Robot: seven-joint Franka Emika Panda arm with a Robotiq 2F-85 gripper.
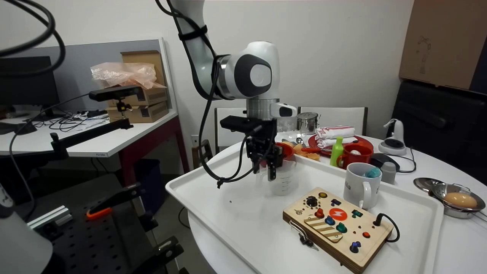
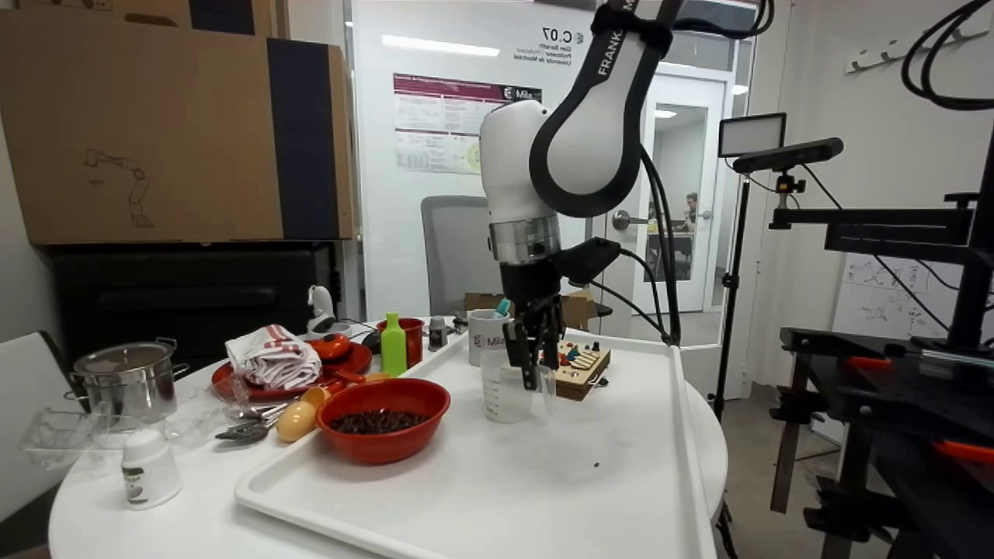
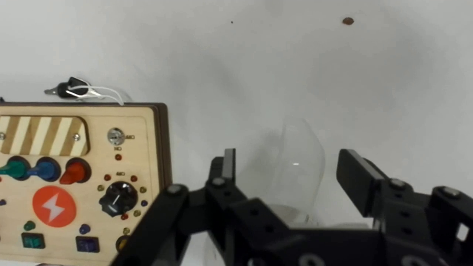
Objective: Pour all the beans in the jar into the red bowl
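Near the jar (image 2: 503, 394), a switch box (image 1: 338, 229)

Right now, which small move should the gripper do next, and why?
I would probably raise the gripper straight up: its jaws stand open on either side of the handle of the measuring jug, which stands upright on the tray; dark beans lie in the red bowl, and none show in the jug.

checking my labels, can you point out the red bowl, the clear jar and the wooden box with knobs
Red bowl (image 2: 386, 448), in an exterior view: front of its outer wall
Clear jar (image 2: 503, 402), in an exterior view: its see-through side
Wooden box (image 3: 88, 193), in the wrist view: bare wood of its top
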